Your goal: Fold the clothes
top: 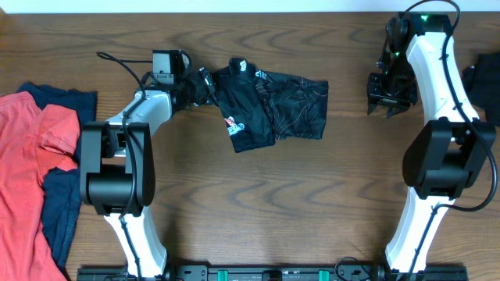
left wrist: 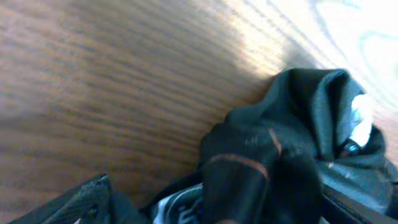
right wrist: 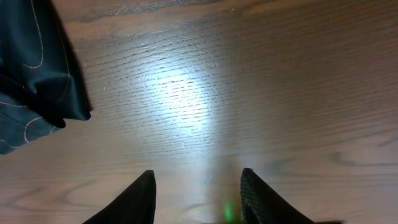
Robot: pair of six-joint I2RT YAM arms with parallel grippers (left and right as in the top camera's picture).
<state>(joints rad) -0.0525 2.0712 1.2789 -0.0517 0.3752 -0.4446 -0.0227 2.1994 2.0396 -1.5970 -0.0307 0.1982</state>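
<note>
Left claw (top: 201,83): at the black jersey's (top: 275,105) left edge; hold or release cannot be told | Right claw (right wrist: 197,186): partly open, empty, well apart | Jersey: crumpled, upper middle of table (top: 312,203) | Risk: thin cloth snagging on left claw; folds dragged askew

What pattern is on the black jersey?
Jersey: thin wavy light lines on black, clearest from right wrist.

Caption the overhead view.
Left gripper at the black jersey; right gripper hangs empty; red top and navy top lie aside.
</note>
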